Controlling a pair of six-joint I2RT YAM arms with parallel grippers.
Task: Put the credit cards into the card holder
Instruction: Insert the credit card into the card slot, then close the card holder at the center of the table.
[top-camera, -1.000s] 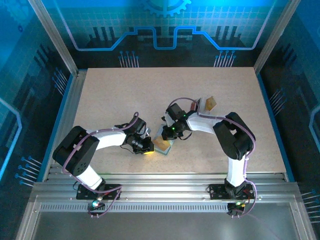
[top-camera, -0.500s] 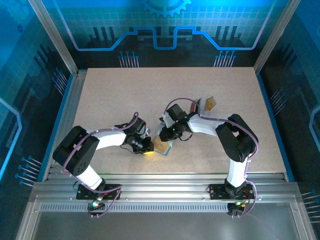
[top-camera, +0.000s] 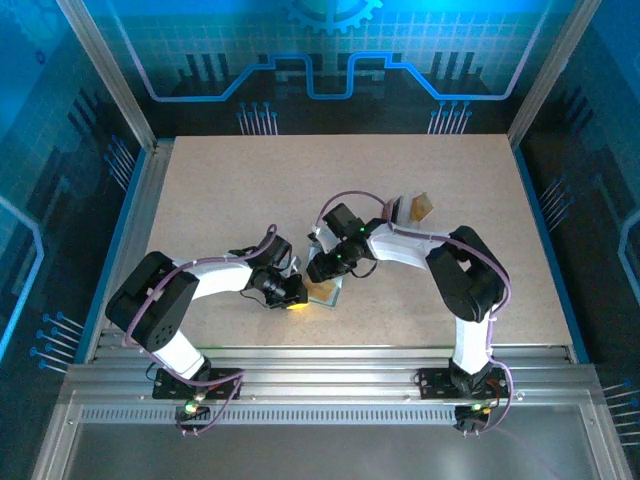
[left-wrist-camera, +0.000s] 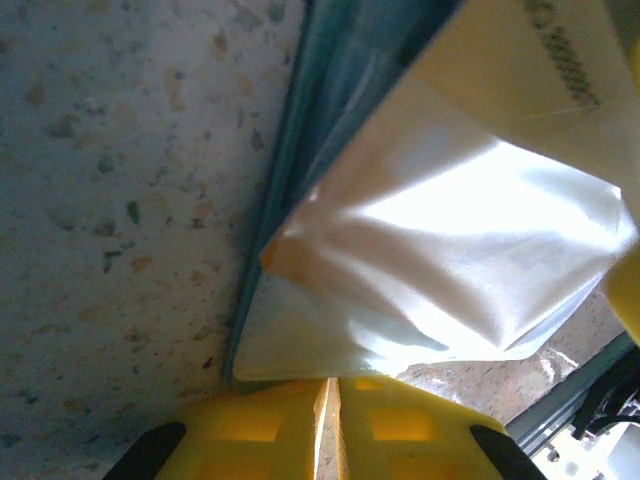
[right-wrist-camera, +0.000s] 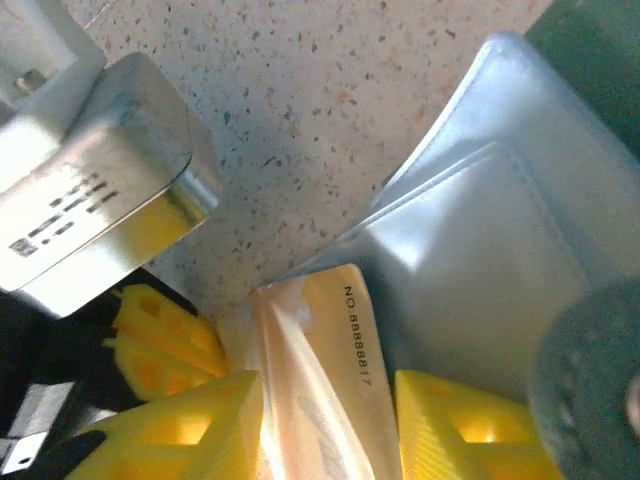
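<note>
As card holder (right-wrist-camera: 480, 250) gapes, tan card (right-wrist-camera: 325, 370) half-inside.

From above, the card holder (top-camera: 326, 293) lies mostly hidden under the right gripper (top-camera: 318, 272). A tan card (right-wrist-camera: 325, 395) at the holder runs off the bottom edge.

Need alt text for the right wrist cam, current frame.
A tan credit card printed with a number lies between the parted yellow fingers of the right pincer, its far end at the edge of the open card holder with its pale shiny lining. Speckled table lies beyond.
</note>
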